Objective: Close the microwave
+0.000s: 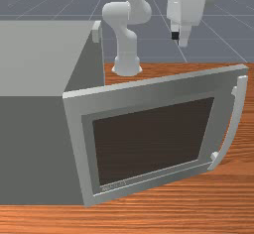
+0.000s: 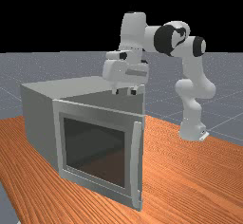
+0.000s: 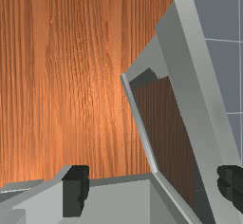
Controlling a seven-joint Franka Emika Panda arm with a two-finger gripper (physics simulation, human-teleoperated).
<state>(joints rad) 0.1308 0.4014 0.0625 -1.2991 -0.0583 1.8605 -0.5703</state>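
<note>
The microwave is a grey box [image 1: 34, 59] at the front view's left, its door [image 1: 154, 136] swung wide open toward the front view's right. A curved handle [image 1: 234, 124] runs along the door's free edge. In the far view my gripper [image 2: 124, 92] hangs fingers down, at about the height of the box's top, on the inner side of the door. Looking down in the wrist view, the gripper [image 3: 153, 185] has its fingers wide apart with nothing held; beneath them are the door [image 3: 190, 80] near its hinge and the microwave's top edge.
Orange-brown table wood [image 3: 61, 76] spreads beside the opening on the door's inner side. The arm's base [image 2: 192, 130] stands at the far view's right, behind the microwave in the front view. A small grey block [image 1: 96, 31] sits at the box's far top corner.
</note>
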